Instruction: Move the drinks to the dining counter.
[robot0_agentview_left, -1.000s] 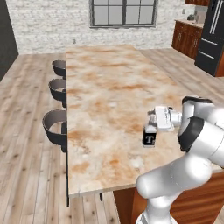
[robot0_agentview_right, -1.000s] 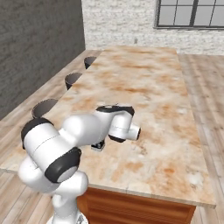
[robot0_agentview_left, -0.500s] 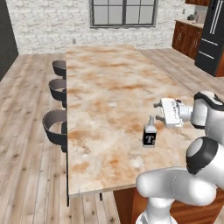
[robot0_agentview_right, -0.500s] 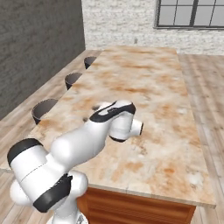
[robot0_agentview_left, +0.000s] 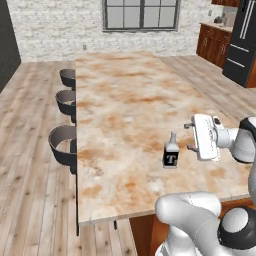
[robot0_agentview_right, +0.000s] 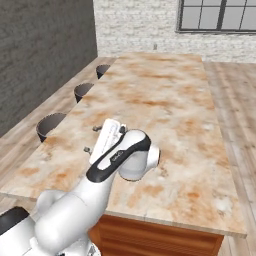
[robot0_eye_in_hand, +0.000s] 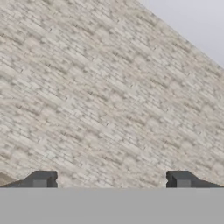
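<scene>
Tool (robot0_agentview_left: 188, 137) fingers spread apart, empty, beside the black bottle (robot0_agentview_left: 171, 152) marked "T" upright on the dining counter (robot0_agentview_left: 120, 105).

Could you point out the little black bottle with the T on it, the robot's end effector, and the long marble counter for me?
black bottle (robot0_agentview_left: 171, 157): left base view, on its dark body by the T.
end effector (robot0_agentview_left: 189, 136): left base view, midway between its two fingertips.
marble counter (robot0_agentview_left: 120, 95): left base view, on a bare part of its top.

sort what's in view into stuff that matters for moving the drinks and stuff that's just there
Job:
- black "T" bottle, upright on the counter
- dining counter
- gripper, open, beside the bottle

Just there:
- stools
- window
- black fridge
- brick wall
</scene>
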